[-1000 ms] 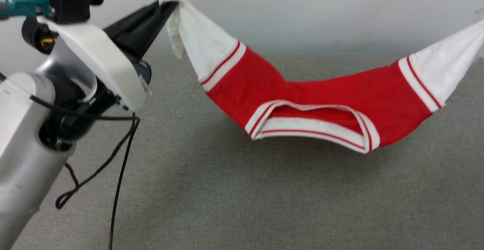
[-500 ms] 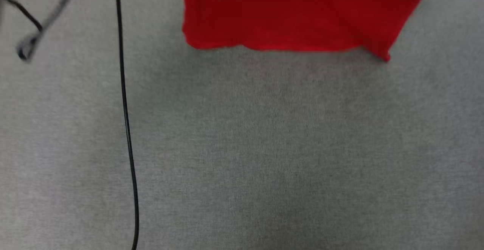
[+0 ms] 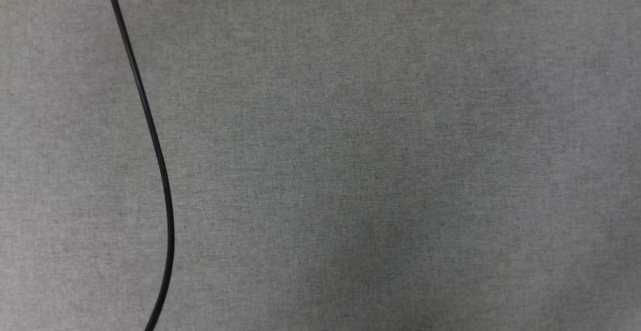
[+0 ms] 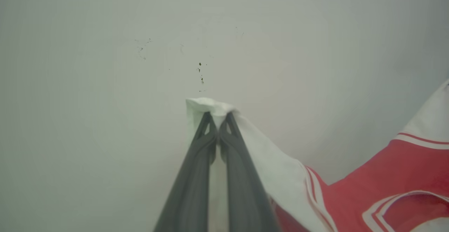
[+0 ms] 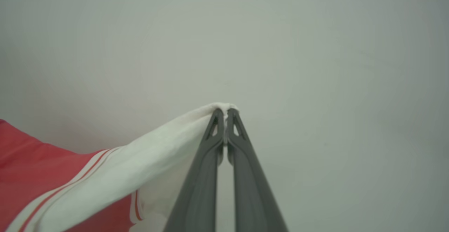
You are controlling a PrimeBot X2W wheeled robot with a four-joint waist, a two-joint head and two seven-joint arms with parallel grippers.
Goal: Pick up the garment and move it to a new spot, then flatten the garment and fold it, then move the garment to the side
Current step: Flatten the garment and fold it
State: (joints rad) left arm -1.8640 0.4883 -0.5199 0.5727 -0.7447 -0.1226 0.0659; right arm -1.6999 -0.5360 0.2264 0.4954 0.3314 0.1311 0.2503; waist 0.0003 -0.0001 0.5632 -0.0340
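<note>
Against a pale wall (image 4: 105, 49), the left gripper (image 4: 219, 115) points its two long dark fingers straight at the plaster, and they narrow to meet at the tips. Its jaws are pressed together on the bunched edge of a white sleeve of the garment (image 4: 386, 176); a small tuft of cloth stands up above the tips. From that pinch the sleeve falls away to the right of the left wrist view, past the red-and-white striped trim and into the red body, with part of the striped collar at the lower right corner.

The right gripper (image 5: 225, 112) holds the same pose toward the wall, fingers closed tip to tip and pinching a white sleeve edge. In the right wrist view the garment (image 5: 147, 147) sags down and to the left, white first, then striped trim, then red at the left edge.

Below, the head view looks down on grey carpet (image 3: 400, 145), where a black cable (image 3: 160, 166) curves along the left side.
</note>
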